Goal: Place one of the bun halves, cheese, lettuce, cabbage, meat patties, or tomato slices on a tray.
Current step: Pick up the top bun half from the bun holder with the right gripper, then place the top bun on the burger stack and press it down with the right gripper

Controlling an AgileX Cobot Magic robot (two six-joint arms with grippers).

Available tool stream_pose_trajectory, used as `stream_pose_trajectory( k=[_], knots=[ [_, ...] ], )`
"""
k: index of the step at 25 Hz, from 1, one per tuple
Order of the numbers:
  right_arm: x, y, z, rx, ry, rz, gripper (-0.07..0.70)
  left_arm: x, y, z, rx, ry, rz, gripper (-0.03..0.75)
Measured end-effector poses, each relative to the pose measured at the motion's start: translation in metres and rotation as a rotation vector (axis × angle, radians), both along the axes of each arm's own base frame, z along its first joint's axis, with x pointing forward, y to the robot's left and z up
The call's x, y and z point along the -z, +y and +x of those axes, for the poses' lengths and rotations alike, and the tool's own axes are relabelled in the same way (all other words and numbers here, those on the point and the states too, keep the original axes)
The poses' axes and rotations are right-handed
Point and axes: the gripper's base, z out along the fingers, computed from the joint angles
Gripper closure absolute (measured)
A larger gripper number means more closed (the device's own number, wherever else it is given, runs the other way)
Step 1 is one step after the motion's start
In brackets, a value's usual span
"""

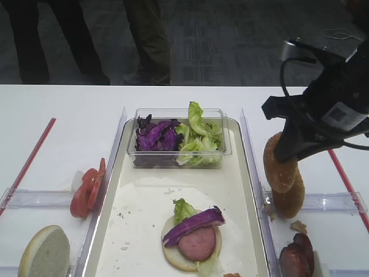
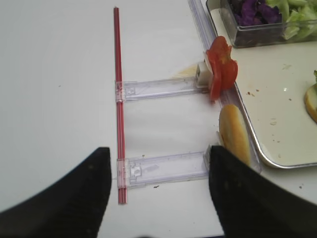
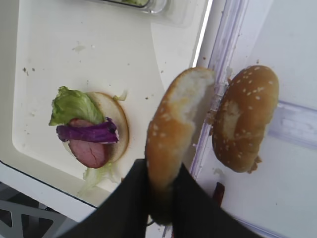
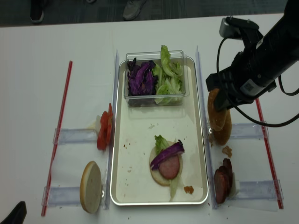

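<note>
Two golden-brown sesame bun tops show: the right gripper [image 3: 161, 191] pinches one [image 3: 176, 134] on edge, just beside the cream rectangular tray's [image 1: 245, 167] right rim; the left gripper [image 2: 158, 178] is spread.

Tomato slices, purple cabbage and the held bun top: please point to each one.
tomato slices [image 1: 87, 191], exterior high view, front red slice.
purple cabbage [image 1: 155, 136], exterior high view, middle of the shreds.
bun top [image 3: 171, 131], right wrist view, seeded crust.

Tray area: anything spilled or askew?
Crumbs are scattered on the tray, with an orange scrap near its front-right corner. The burger stack looks lopsided: purple cabbage strip draped diagonally, lettuce poking out.
</note>
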Motion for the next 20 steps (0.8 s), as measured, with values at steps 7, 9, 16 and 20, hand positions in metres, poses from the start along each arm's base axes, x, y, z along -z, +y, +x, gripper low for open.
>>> stream_pose_trajectory(
  k=[7, 9, 16, 20],
  knots=[
    [-0.001, -0.003, -0.016, -0.004, 0.002, 0.001, 0.468, 0.000, 0.000, 0.000, 0.000, 0.000, 0.000, 0.306],
    [-0.005, -0.004, -0.021, -0.006, -0.011, 0.003, 0.468, 0.000, 0.000, 0.000, 0.000, 0.000, 0.000, 0.306],
    [-0.002, -0.008, -0.042, 0.002, -0.006, 0.017, 0.468, 0.000, 0.000, 0.000, 0.000, 0.000, 0.000, 0.306],
    [0.001, -0.008, -0.052, 0.009, -0.004, 0.038, 0.469, 0.000, 0.000, 0.000, 0.000, 0.000, 0.000, 0.306]
  ],
)
